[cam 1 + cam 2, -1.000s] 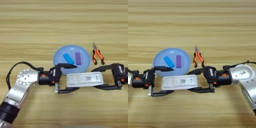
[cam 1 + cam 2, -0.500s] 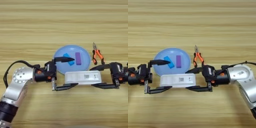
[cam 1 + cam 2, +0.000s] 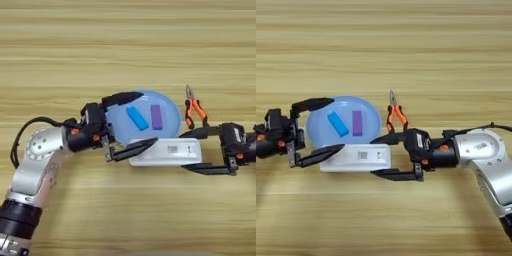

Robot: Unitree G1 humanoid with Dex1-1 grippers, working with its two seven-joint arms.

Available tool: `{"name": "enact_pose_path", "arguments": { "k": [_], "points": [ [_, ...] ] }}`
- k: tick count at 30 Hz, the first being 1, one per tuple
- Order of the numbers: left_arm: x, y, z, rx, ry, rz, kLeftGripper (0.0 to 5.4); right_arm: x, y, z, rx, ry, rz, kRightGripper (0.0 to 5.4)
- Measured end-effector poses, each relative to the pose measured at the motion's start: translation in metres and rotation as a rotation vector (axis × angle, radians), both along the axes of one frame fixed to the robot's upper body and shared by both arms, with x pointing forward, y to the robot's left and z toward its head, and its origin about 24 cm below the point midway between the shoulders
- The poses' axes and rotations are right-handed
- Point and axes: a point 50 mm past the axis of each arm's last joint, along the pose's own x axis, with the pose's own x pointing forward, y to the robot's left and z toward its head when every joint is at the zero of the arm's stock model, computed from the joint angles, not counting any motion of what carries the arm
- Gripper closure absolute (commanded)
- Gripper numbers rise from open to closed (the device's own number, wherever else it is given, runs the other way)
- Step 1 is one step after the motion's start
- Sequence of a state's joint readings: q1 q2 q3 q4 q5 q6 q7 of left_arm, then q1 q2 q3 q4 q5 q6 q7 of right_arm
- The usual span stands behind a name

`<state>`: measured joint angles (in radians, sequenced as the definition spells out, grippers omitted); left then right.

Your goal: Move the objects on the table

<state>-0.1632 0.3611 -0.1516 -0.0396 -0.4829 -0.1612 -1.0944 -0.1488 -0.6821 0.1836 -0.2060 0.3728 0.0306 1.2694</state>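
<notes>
The long white bar [image 3: 167, 152] is held up above the table [image 3: 125, 40], its far edge at the near rim of the light-blue plate [image 3: 172, 120]. My right gripper [image 3: 182, 151] comes in from the right, with one black finger along each long edge of the bar's right half, shut on it. My left gripper [image 3: 149, 118] is open wide. Its upper finger reaches over the plate's far rim and its lower finger lies over the bar's left end. The orange-and-black pliers [image 3: 194, 111] lie just right of the plate, tips pointing away from me.
A blue block [image 3: 137, 118] and a purple block [image 3: 156, 116] rest on the plate. My left arm's silver forearm [image 3: 37, 165] stretches to the lower left. My right arm's silver forearm [image 3: 483, 150] fills the lower right.
The white bar has stayed at the plate's near rim, with the right gripper. The left gripper has come off the bar's left end and spread over the plate.
</notes>
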Motion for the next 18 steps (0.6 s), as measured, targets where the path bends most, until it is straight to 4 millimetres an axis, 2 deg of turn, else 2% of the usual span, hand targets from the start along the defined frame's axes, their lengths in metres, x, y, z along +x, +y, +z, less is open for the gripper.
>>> {"name": "enact_pose_path", "arguments": {
  "k": [5,9,18],
  "points": [
    [0.015,0.0,0.014,-0.132,-0.018,0.207,0.0,0.002,0.0,0.0,0.019,-0.007,-0.024,2.49],
    [0.032,0.002,0.022,-0.15,-0.045,0.421,0.0,0.003,-0.002,0.003,0.037,-0.029,-0.039,2.49],
    [0.052,0.018,0.012,-0.14,-0.047,0.897,0.0,0.003,-0.005,0.001,0.059,-0.024,-0.073,2.49]
  ]
}}
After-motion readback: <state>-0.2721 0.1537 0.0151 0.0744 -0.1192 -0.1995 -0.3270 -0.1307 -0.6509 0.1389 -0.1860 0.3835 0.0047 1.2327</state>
